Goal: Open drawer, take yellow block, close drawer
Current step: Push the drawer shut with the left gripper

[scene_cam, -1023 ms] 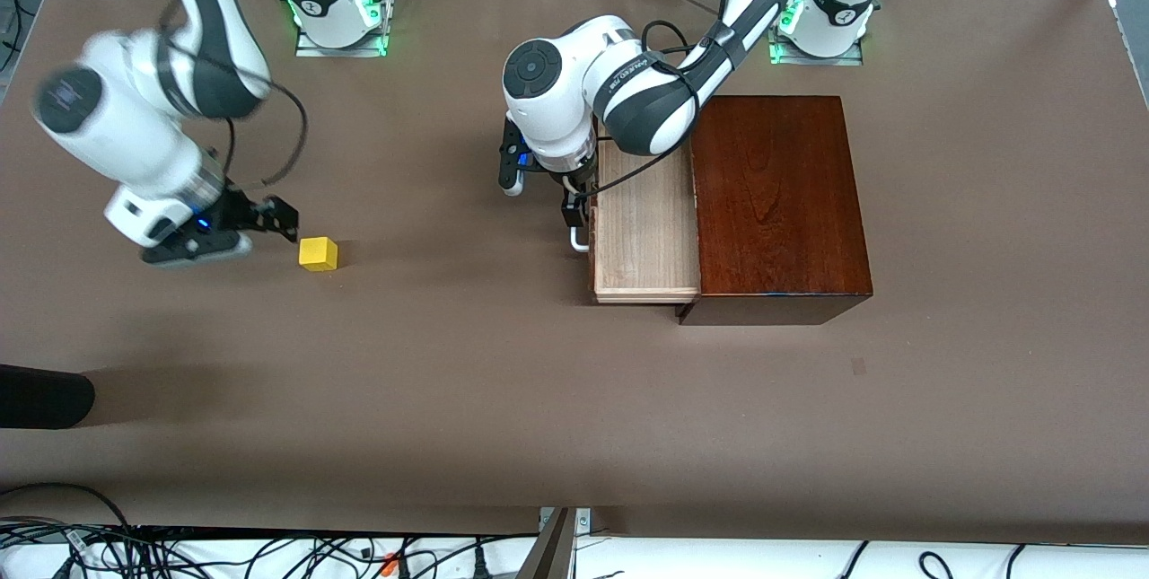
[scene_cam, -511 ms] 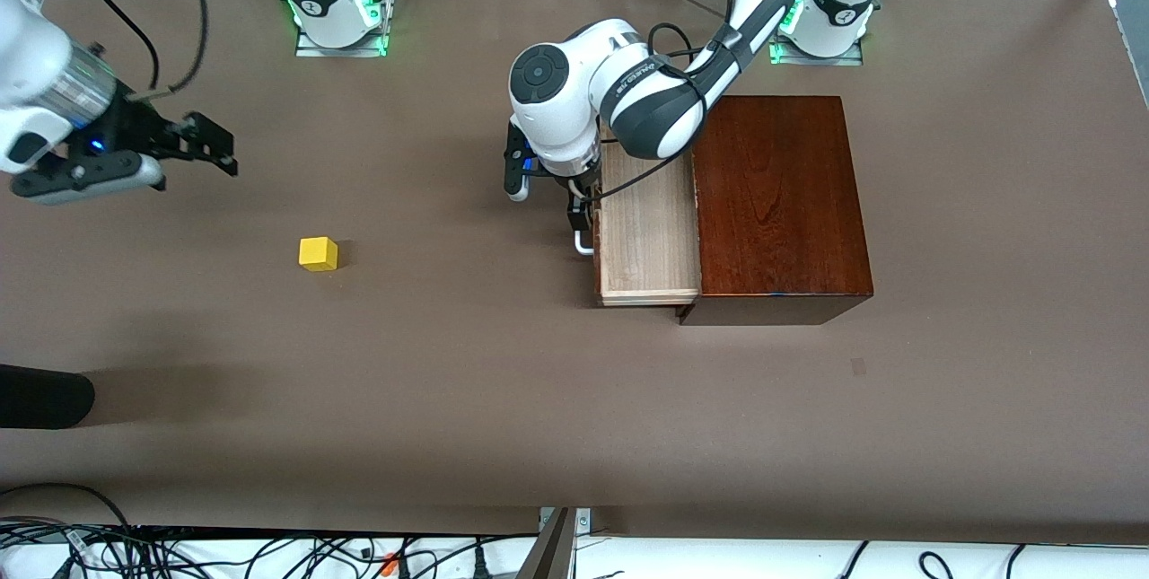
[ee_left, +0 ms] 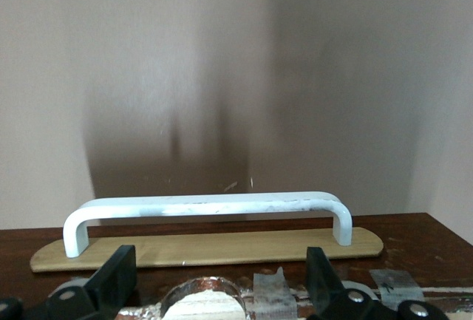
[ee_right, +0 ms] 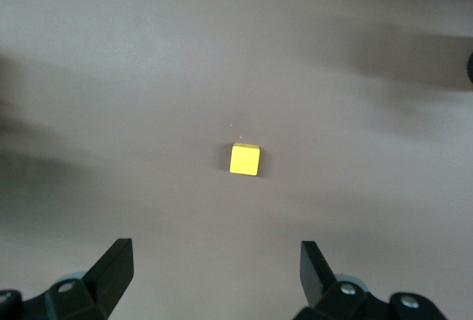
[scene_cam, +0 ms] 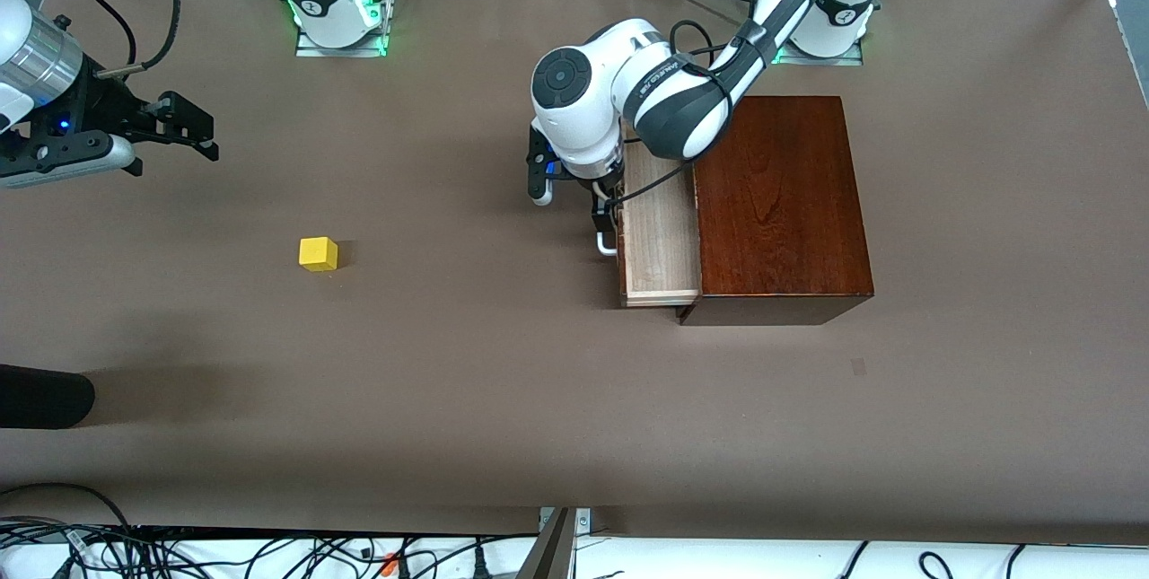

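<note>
The drawer (scene_cam: 662, 242) stands partly out of the dark mahogany box (scene_cam: 779, 202), its pale tray empty. My left gripper (scene_cam: 603, 222) is open at the drawer's front, just above its white loop handle (scene_cam: 607, 244). In the left wrist view the handle (ee_left: 207, 205) lies across the dark front, and the gripper (ee_left: 218, 290) straddles the front's top edge without gripping. The yellow block (scene_cam: 318, 253) sits on the bare table toward the right arm's end. My right gripper (scene_cam: 188, 128) is open, raised over the table. In the right wrist view the block (ee_right: 244, 159) lies well below the gripper (ee_right: 216, 272).
A black rounded object (scene_cam: 40, 395) lies at the table's edge toward the right arm's end, nearer the front camera. Cables (scene_cam: 179, 552) run along the front edge. A small dark mark (scene_cam: 859, 367) is on the table near the box.
The drawer has slid partway back into the box, and my left gripper moved with its front. My right gripper rose away from the yellow block, which stayed on the table.
</note>
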